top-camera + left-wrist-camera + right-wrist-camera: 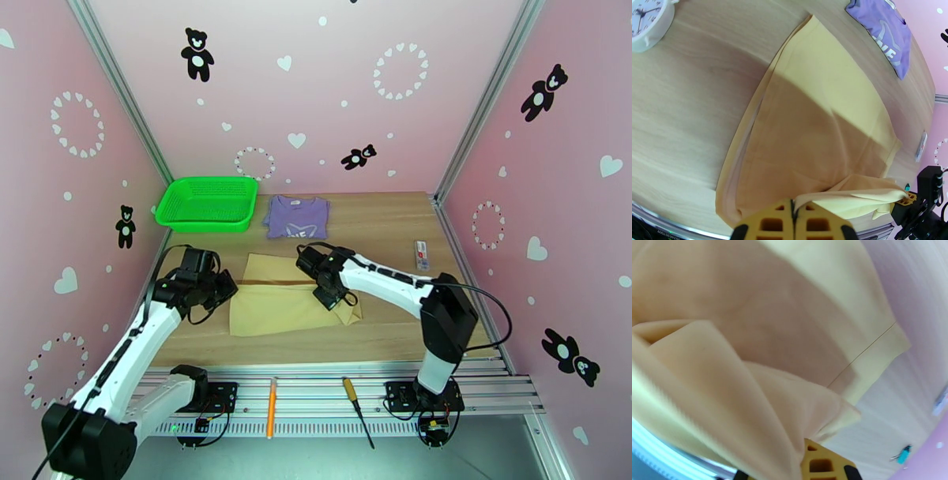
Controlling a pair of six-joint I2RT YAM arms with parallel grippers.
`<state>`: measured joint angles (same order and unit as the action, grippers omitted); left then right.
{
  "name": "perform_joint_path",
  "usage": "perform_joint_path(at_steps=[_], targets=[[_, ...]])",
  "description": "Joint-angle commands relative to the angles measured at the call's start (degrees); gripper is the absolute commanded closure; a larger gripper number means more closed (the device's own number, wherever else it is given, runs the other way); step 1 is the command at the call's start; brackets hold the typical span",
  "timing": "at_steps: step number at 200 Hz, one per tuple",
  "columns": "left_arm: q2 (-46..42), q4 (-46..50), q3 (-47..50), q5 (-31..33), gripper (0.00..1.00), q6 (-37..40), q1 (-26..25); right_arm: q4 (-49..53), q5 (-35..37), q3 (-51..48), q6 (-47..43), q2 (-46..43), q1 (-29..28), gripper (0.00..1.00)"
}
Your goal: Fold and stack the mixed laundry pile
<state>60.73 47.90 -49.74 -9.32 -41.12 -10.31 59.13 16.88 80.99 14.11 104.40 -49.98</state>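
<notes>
- The tan garment (276, 308) lies mid-frame on the worktop (387, 229), with its lower right corner bunched up.
- The left gripper (793, 217) is pinched closed on its near edge.
- The right gripper (338, 300) is clamped on the raised right fold.
- The purple shirt (297, 217) lies flat above it, beside the green basket (207, 204).

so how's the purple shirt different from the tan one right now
The purple shirt carries a pale print; the tan garment is plain. The purple shirt lies untouched by the basket; the tan garment has the left gripper and right gripper shut on its edge. Both lie on the table.
</notes>
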Motion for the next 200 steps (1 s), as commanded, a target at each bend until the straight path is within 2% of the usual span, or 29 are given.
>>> perform_joint_path(at_steps=[1,45,120,167,200], targets=[[3.72,-0.93,-3.04,16.38,1.0,1.26,2.4,18.51,18.27,1.03,-6.59,4.29,4.48,1.0],[12.47,-3.5,-5.87,17.26,1.0,2.19,2.4,17.0,21.63,5.74,-12.79,8.28,6.83,1.0],[30.28,-10.57,-8.26,20.02,1.0,1.4,2.41,12.3,23.78,9.38,-15.95,12.76,8.97,1.0],[37.89,-11.43,-10.93,23.35,1.0,0.52,2.4,10.98,24.52,11.61,-17.02,14.99,9.51,1.0],[39.9,-12.2,-11.68,24.82,1.0,0.28,2.4,10.99,25.04,12.95,-17.63,15.68,9.76,1.0]])
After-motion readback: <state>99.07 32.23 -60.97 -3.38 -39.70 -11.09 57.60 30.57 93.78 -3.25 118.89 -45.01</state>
